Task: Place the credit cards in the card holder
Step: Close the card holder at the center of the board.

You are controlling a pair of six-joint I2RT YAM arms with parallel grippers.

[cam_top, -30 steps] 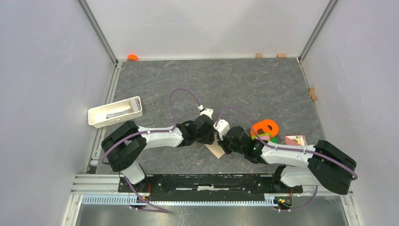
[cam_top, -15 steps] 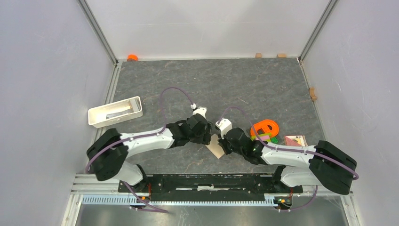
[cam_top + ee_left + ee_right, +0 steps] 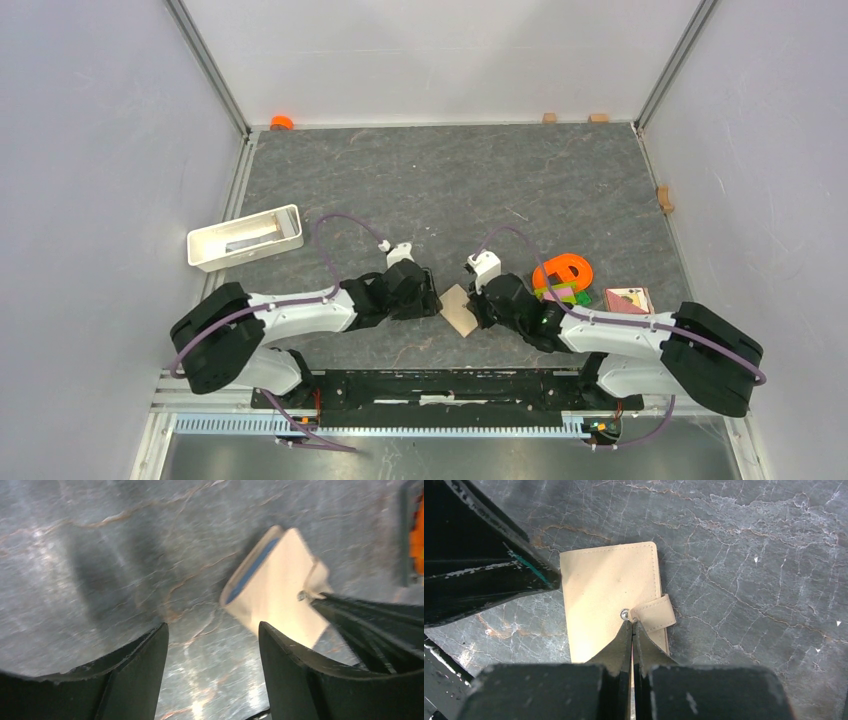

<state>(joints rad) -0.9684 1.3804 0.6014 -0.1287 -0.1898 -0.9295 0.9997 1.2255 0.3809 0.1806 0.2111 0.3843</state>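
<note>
The pale card holder (image 3: 459, 309) sits on the table, left gripper (image 3: 212, 630) gaping empty, right gripper (image 3: 632, 623) closed tight at the snap (image 3: 624, 613).

Your left arm (image 3: 300, 310) lies low, reaching in toward the middle. The left pincer (image 3: 434, 301) at its end stands wide open, with nothing between its fingers (image 3: 135, 670). Your right arm (image 3: 610, 330) mirrors it from the other side, and the right pincer (image 3: 632, 626) is pressed fully together.
</note>
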